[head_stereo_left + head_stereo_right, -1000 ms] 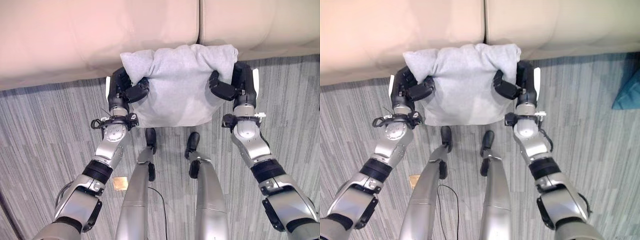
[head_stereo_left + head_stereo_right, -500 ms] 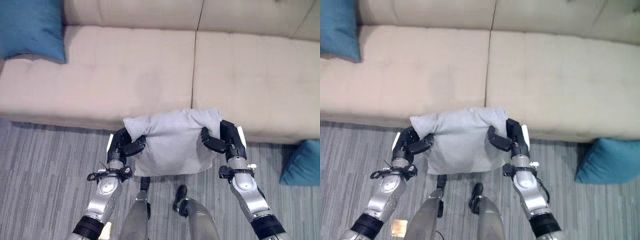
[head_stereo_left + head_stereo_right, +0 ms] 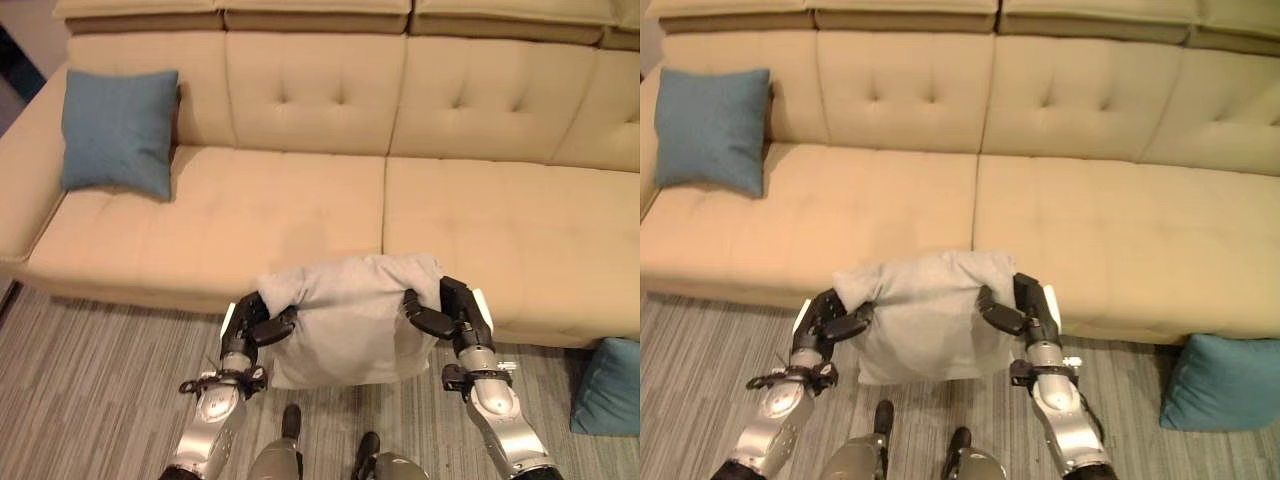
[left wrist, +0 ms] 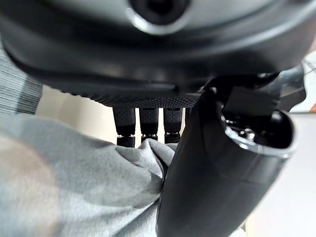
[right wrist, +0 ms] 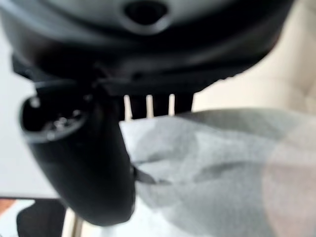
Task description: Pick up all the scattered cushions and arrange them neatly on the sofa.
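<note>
As view rose to sofa (image 3: 300, 210) | grey cushion (image 3: 350, 315) pinched between left hand (image 3: 255, 325), right hand (image 3: 445, 312) | placement next

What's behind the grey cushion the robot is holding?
Behind the grey cushion, pinched between the left hand and right hand, is the sofa: its seat and front edge. The cushion covers part of that edge and some floor below it.
</note>
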Controlling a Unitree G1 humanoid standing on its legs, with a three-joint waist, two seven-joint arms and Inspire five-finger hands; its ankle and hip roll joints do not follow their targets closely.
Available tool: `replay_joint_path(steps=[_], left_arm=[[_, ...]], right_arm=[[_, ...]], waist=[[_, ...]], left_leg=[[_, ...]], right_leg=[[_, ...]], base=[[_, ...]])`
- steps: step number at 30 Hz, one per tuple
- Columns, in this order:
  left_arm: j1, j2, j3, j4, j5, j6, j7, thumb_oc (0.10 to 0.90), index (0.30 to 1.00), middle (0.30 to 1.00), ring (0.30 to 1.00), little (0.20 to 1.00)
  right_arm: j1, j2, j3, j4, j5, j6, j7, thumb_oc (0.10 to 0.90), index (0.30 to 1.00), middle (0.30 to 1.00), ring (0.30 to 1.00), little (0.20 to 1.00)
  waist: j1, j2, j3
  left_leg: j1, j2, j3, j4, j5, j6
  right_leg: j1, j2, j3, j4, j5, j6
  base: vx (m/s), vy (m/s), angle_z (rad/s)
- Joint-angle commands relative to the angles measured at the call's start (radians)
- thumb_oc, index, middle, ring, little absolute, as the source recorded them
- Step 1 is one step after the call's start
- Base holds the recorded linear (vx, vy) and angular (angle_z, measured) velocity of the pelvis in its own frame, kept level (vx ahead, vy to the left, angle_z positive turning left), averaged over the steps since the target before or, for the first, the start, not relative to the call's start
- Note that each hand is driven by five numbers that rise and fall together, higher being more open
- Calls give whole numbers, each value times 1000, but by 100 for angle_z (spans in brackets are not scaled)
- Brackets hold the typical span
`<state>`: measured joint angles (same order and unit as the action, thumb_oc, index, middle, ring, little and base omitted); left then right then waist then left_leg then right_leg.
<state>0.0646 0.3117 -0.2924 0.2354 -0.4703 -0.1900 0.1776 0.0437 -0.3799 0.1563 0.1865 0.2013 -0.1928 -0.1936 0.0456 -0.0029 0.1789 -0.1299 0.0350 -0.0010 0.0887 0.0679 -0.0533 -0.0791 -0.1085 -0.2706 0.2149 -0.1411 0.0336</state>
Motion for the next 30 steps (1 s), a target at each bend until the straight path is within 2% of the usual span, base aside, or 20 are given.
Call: replay_joint_path(steps=[1, 2, 3, 6, 9, 11, 15, 16, 18, 20, 22, 23, 26, 28, 29, 30], left_arm=[[-75, 5, 18, -113, 10, -105, -54, 400, 300, 300, 300, 300], [-66, 14, 20, -117, 9, -102, -57, 400, 300, 300, 300, 300], [-62, 18, 22, -122, 8, -102, -57, 400, 300, 300, 300, 300], [-54, 23, 36, -118, 15, -107, -58, 400, 300, 300, 300, 300], [-44, 20, 41, -114, 18, -111, -60, 400, 300, 300, 300, 300], [-46, 10, 37, -111, 19, -105, -57, 400, 300, 300, 300, 300], [-48, 1, 36, -99, 18, -107, -64, 400, 300, 300, 300, 300], [-51, -8, 27, -91, 17, -105, -70, 400, 300, 300, 300, 300], [-49, -11, 24, -90, 13, -104, -77, 400, 300, 300, 300, 300], [-52, -17, 12, -79, 10, -99, -80, 400, 300, 300, 300, 300], [-62, -23, -5, -74, 2, -100, -84, 400, 300, 300, 300, 300], [-66, -24, -12, -73, -2, -98, -87, 400, 300, 300, 300, 300], [-64, -30, -12, -69, -8, -94, -86, 400, 300, 300, 300, 300], [-61, -31, -13, -68, -8, -90, -87, 400, 300, 300, 300, 300], [-57, -29, -13, -68, 0, -83, -87, 400, 300, 300, 300, 300], [-55, -27, -15, -68, 7, -78, -88, 400, 300, 300, 300, 300]], right_arm=[[-88, 15, -16, -139, 21, -110, 24, 400, 300, 300, 300, 300], [-96, 26, -4, -145, 11, -104, 38, 400, 300, 300, 300, 300], [-104, 30, 7, -146, 10, -101, 42, 400, 300, 300, 300, 300], [-112, 42, 21, -143, 2, -103, 54, 400, 300, 300, 300, 300], [-117, 36, 26, -140, 2, -101, 63, 400, 300, 300, 300, 300], [-113, 30, 29, -137, 5, -99, 66, 400, 300, 300, 300, 300], [-108, 24, 24, -133, 4, -99, 61, 400, 300, 300, 300, 300], [-93, 27, 12, -131, 5, -96, 62, 400, 300, 300, 300, 300], [-85, 24, 5, -131, 8, -96, 63, 400, 300, 300, 300, 300], [-54, 20, -20, -133, 14, -98, 59, 400, 300, 300, 300, 300], [-35, 13, -36, -136, 21, -104, 51, 400, 300, 300, 300, 300], [-31, 2, -43, -136, 26, -106, 47, 400, 300, 300, 300, 300], [-22, -5, -48, -141, 29, -103, 45, 400, 300, 300, 300, 300], [-19, -5, -52, -141, 27, -100, 43, 400, 300, 300, 300, 300], [-16, -3, -58, -141, 25, -98, 39, 400, 300, 300, 300, 300], [-16, -1, -59, -140, 25, -98, 36, 400, 300, 300, 300, 300]], waist=[[15, -52, -75], [26, -51, -67], [26, -45, -56], [26, -19, -43], [15, -7, -45], [-5, -15, -44], [-13, -21, -42], [-19, -31, -51], [-23, -31, -58], [-34, -35, -68], [-50, -46, -61], [-60, -52, -56], [-64, -59, -51], [-63, -62, -49], [-58, -67, -54], [-52, -66, -58]], left_leg=[[-40, -19, 5, -11, -48, 18], [-12, -37, 23, 0, -73, 50], [-2, -43, 29, 5, -81, 67], [31, -46, 33, 8, -101, 94], [79, -54, 22, -14, -116, 99], [113, -72, 2, -26, -123, 98], [129, -80, -24, -35, -123, 90], [133, -84, -40, -39, -125, 78], [135, -83, -49, -39, -126, 70], [126, -71, -54, -21, -131, 38], [73, -50, -30, 66, -116, 2], [27, -32, -11, 160, -108, -8], [-6, -15, 21, 221, -94, -9], [-28, -4, 43, 212, -93, -3], [-47, -16, 50, 159, -100, 7], [-56, -27, 44, 114, -81, 10]], right_leg=[[144, -37, 61, -140, 90, 93], [108, -68, 101, -33, 142, 114], [74, -80, 125, 42, 179, 126], [-19, -91, 155, 163, 211, 131], [-55, -63, 166, 108, 170, 113], [-74, 0, 203, 11, 152, 103], [-70, 23, 226, -21, 154, 103], [-45, 37, 244, -51, 146, 89], [-29, 38, 237, -70, 146, 84], [6, 46, 215, -104, 134, 69], [38, 37, 171, -135, 133, 54], [59, 38, 146, -157, 136, 39], [84, 39, 133, -177, 133, 28], [98, 39, 129, -189, 127, 22], [110, 44, 130, -203, 126, 25], [118, 51, 132, -212, 126, 28]], base=[[243, 418, -40], [132, 353, -55], [86, 331, -112], [76, 191, -102], [154, 56, -30], [179, -25, -9], [118, -96, 41], [169, -199, 57], [115, -139, 50], [101, -202, 50], [35, -258, 100], [8, -249, 119], [20, -112, 61], [55, -75, 9], [106, -27, 0], [140, -22, -2]])
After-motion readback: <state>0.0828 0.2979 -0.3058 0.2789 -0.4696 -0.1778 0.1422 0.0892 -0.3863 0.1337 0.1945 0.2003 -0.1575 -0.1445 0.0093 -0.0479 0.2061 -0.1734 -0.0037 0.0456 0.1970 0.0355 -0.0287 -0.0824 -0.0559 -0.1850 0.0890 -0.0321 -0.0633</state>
